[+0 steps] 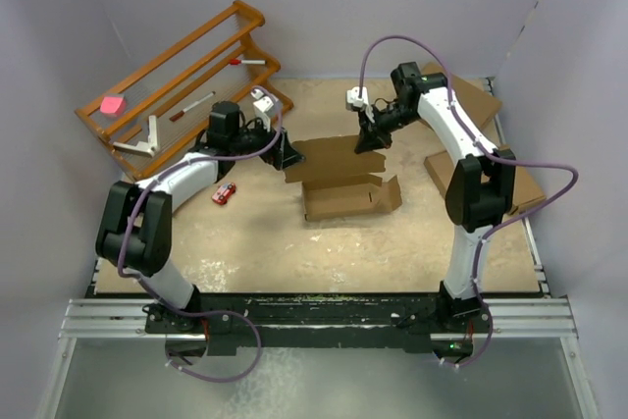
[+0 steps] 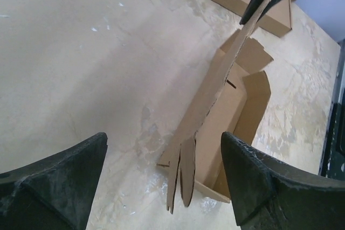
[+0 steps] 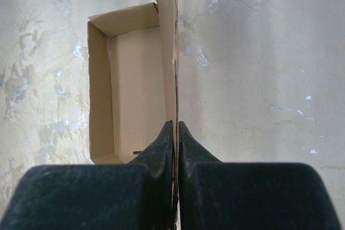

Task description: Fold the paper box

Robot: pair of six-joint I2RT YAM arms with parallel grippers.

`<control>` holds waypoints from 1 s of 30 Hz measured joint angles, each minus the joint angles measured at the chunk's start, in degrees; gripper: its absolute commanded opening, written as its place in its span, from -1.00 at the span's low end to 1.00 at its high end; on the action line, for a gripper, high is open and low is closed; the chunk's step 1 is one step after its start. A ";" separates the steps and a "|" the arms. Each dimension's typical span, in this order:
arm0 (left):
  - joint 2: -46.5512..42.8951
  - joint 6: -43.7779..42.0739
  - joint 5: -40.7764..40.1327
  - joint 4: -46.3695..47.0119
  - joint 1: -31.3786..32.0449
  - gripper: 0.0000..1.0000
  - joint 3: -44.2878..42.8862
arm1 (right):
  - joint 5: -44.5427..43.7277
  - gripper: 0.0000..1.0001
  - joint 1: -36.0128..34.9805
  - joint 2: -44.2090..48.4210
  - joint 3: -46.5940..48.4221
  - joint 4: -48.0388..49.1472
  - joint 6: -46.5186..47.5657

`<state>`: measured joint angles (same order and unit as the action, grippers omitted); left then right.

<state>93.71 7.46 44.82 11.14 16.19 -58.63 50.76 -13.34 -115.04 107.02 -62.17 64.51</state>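
Now, upper left: wooden rack (image 1: 177, 76) against the wall. Centre-left: left gripper (image 1: 287, 156), fingers spread wide, gripping nothing, just beside the box's left end. Mid-frame: paper box (image 1: 343, 188) on the table, a half-formed tray. Right of centre: right gripper (image 1: 368, 137) pinched tight on the box's raised flap.

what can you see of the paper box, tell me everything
The paper box is plain brown cardboard, half folded: a shallow rectangular tray with walls up, resting on the table mid-scene. Its long lid panel with notched end tabs stands raised, pinched at its edge by the shut right gripper. The open left gripper sits near the tabs, not touching.
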 measured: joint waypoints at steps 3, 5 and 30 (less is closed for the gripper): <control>1.62 -1.29 1.95 -0.04 0.63 0.47 -0.42 | 0.02 -1.00 -0.46 0.00 0.24 -0.76 0.63; 2.47 -2.16 2.99 -0.33 1.29 0.25 -0.74 | 0.02 -1.00 -0.59 0.00 0.24 -1.07 0.72; -8.90 -9.57 -5.27 0.13 9.07 -0.91 8.70 | 1.84 0.47 0.17 6.16 -3.39 1.70 -8.02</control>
<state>84.82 -2.11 39.55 11.27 25.26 -49.93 52.60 -13.17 -108.88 103.63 -60.47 56.49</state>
